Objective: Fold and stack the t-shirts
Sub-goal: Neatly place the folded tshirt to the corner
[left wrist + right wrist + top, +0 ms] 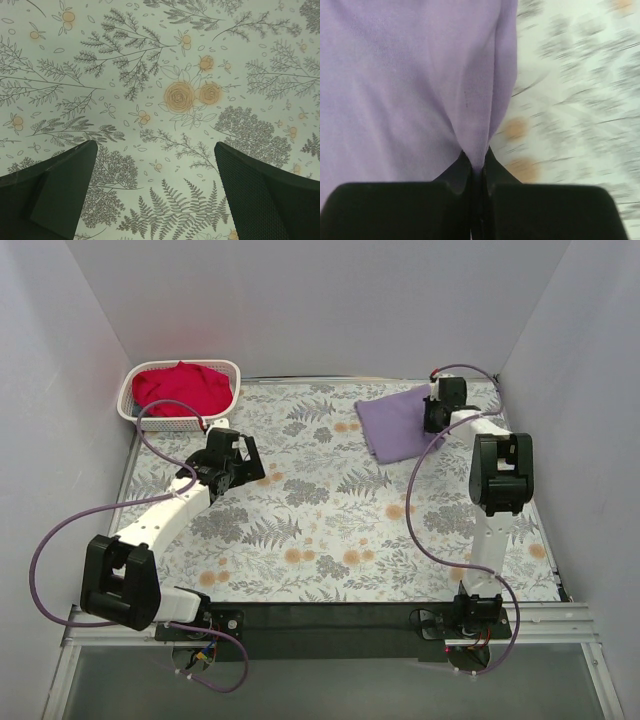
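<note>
Covering most of the top view, the floral-patterned table (330, 530) carries the work. At the upper right of that frame lies the lavender t-shirt (395, 425), folded into a compact slab near the far edge, probably parked there as the base of the stack. At upper left the white basket (128, 405) holds the red t-shirt (180, 388), bunched and unfolded, so it looks like the next garment to handle. The right gripper (476, 167) is clamped tight on the lavender shirt's right-hand edge, pinching a fold of cloth, seemingly to drag or square the bundle. The left gripper (155, 144) hangs spread wide over bare table, holding nothing, just lower right of the basket, likely ready to reach for the red shirt.
</note>
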`<state>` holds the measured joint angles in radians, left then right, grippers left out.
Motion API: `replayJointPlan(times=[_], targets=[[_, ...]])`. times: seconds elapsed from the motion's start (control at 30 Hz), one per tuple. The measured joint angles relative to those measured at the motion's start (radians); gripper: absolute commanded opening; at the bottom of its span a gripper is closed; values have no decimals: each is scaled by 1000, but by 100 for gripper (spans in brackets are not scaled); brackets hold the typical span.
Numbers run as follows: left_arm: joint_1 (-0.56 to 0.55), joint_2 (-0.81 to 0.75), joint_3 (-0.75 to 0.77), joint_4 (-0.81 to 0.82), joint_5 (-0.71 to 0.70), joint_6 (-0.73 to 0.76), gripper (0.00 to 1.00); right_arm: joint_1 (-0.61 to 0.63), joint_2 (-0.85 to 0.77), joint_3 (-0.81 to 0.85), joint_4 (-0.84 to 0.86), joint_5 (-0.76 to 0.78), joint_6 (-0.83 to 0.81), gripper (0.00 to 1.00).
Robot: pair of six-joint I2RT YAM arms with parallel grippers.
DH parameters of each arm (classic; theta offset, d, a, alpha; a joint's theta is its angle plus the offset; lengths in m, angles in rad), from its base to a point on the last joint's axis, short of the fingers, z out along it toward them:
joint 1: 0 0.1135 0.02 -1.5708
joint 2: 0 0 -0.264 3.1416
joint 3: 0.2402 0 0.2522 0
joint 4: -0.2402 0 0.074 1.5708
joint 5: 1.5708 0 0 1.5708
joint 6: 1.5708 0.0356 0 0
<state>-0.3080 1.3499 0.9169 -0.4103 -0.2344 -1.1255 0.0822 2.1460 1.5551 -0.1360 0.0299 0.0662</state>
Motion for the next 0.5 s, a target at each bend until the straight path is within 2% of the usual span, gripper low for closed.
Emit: replayJointPlan(times=[0.23,0.5], targets=[[0,-2,-15,2,-31,6,98,-112,174,242,-31,181,-221,1],[0,-2,-37,21,-58,7,98,-148,306,429,-19,319,-324,5]])
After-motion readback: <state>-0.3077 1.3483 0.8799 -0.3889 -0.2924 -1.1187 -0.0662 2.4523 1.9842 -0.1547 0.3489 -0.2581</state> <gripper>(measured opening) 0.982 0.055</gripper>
